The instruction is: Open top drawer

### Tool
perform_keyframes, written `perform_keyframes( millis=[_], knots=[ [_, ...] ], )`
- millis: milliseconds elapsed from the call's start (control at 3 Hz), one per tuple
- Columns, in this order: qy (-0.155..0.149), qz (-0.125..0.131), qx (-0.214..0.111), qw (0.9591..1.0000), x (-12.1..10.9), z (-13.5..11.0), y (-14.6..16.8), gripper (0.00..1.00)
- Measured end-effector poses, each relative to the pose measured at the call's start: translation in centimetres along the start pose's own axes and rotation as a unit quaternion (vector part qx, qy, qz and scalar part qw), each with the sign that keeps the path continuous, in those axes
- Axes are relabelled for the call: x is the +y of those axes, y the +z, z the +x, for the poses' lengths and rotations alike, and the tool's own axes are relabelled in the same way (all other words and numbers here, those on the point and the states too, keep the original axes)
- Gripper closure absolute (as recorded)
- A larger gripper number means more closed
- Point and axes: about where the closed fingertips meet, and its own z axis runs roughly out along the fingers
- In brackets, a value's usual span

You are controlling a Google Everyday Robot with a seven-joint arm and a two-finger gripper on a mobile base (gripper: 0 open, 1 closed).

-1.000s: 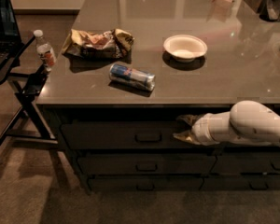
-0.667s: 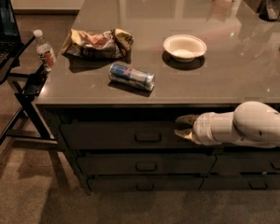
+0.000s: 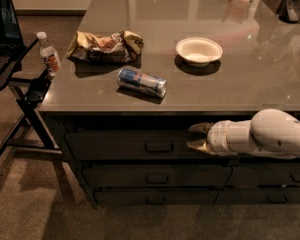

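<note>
The top drawer [image 3: 110, 145] is a wide dark grey front just under the countertop, with a small loop handle [image 3: 159, 146] at its centre. It looks shut, flush with the fronts below. My gripper [image 3: 196, 136] is in front of the drawer, a short way right of the handle, pointing left at handle height. Its two fingers stand apart, one above the other, with nothing between them. The white arm [image 3: 270, 136] reaches in from the right edge.
Two slimmer drawers [image 3: 157, 178] sit below. On the counter [image 3: 250, 84] lie a crumpled chip bag [image 3: 106, 45], a can on its side [image 3: 142, 82] and a white bowl [image 3: 199, 50]. A water bottle [image 3: 49, 53] stands on a folding stand at the left.
The gripper has stayed right of the handle, shifting only slightly upward and left. Its fingers look a little further apart than one second ago. The drawer has not moved.
</note>
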Motion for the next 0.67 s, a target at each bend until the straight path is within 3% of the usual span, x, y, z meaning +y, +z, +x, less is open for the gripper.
perform_keyframes(
  millis=[333, 667],
  knots=[
    [0.000, 0.000, 0.000, 1.0000, 0.0, 0.0, 0.0, 0.11],
    [0.000, -0.008, 0.008, 0.9999, 0.5, 0.8, 2.1, 0.00]
  ],
)
